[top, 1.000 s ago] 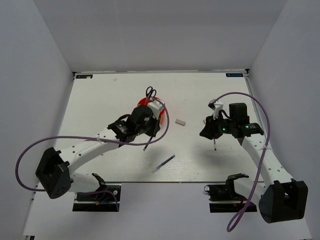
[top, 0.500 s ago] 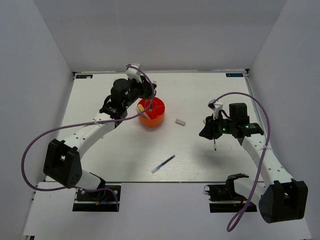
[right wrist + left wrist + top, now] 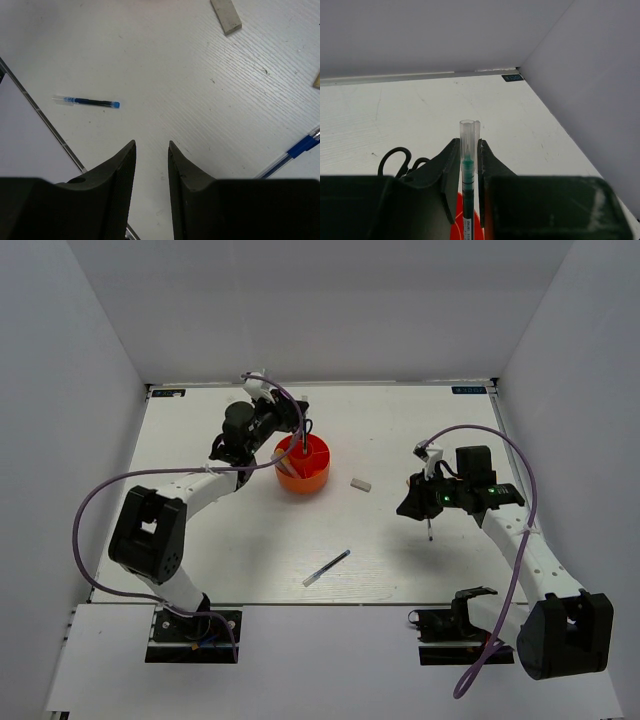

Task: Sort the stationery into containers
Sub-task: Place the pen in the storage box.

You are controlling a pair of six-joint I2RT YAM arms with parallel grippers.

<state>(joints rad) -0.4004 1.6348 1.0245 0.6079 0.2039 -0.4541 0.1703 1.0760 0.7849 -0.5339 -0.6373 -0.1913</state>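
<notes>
My left gripper [image 3: 468,146] is clenched on a thin, clear-barrelled pen with green ink [image 3: 467,172]. The pen's long axis runs upright across the fingers, and its clear end pokes up above them. From above it stands steeply over the round bright orange plastic organiser [image 3: 310,478], which sits toward the far edge of the desk [image 3: 250,550], left of middle (black-handled scissors [image 3: 397,149] show at its far side). My right gripper [image 3: 418,504] hangs parted and empty toward the right edge. A blue pen [image 3: 327,567] lies diagonally toward the near edge.

White table [image 3: 230,540] — organiser [image 3: 300,483], eraser [image 3: 361,483], pen [image 3: 327,568] (blue).
</notes>
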